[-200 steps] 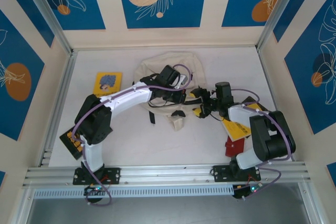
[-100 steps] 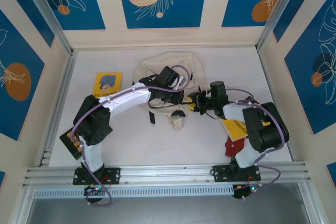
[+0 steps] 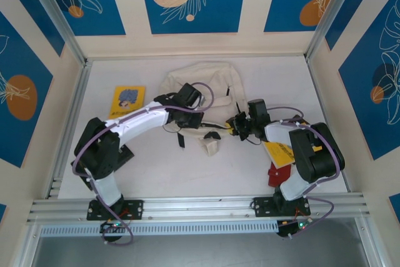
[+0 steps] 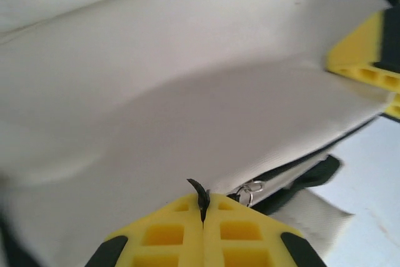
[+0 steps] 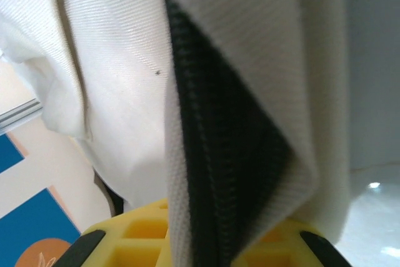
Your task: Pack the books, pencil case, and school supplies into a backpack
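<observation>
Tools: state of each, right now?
Left tool: closed on the zipper pull.
Right tool: closed on the backpack at its zipper edge.

left gripper yellow jaws pressed together on a dark zipper pull of the cream backpack; pale surface at right.

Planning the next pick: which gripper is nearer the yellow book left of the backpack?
Left. Left gripper is on the backpack, right of the yellow book; right gripper is farther right.
</observation>
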Motion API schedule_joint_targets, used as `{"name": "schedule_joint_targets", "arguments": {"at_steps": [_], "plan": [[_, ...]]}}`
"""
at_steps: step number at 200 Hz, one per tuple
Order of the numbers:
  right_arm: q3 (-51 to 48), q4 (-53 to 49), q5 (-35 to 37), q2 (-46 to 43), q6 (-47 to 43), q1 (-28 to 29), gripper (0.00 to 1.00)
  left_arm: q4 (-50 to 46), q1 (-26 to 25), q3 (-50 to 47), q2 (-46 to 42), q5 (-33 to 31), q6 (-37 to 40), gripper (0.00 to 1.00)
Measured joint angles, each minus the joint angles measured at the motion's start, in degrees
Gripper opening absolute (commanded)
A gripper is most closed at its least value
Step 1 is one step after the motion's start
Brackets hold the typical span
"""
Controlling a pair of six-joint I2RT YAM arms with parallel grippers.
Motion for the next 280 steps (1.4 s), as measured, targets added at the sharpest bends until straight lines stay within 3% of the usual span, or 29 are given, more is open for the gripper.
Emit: {"name": "schedule_joint_targets", "arguments": {"at_steps": [75, 120, 146, 182, 220, 230, 254, 280], "plan": [[0.0, -4.72, 5.01, -0.98, -1.66, 0.0, 0.15, -0.92, 6.78, -5.9, -5.16, -4.83, 2.89, 0.0], [-0.02, -9.16, 7.45, -5.2, -6.84, -0.13, 0.47, -0.42, 6.91, -6.01, -5.16, -3.87, 5.97, 0.0], [0.37, -14.93, 8.55, -11.82, -12.94, -0.13, 0.59, 1.03, 6.91, -6.01, -5.29, -1.51, 6.6, 0.0], [2.54, -23.8, 10.36, -21.75, -21.53, -0.17, 0.65, 4.13, 6.88, -6.4, -6.08, 3.82, 7.02, 0.0], [7.69, -27.52, 9.07, -21.27, -30.71, -0.11, 0.66, 7.28, 5.99, -7.02, -6.27, 11.13, 7.17, 0.0], [9.35, -27.8, 7.82, -19.54, -32.83, -0.11, 0.66, 7.69, 5.79, -7.02, -6.27, 11.8, 6.88, 0.14], [13.27, -27.67, 4.07, -14.21, -37.0, 0.55, 0.66, 7.93, 5.86, -7.28, -6.75, 10.69, 4.85, 0.36], [18.49, -28.24, 1.25, -7.69, -41.7, 3.8, 0.66, 7.93, 7.17, -9.88, -9.33, 7.56, 0.61, 0.46]]}}
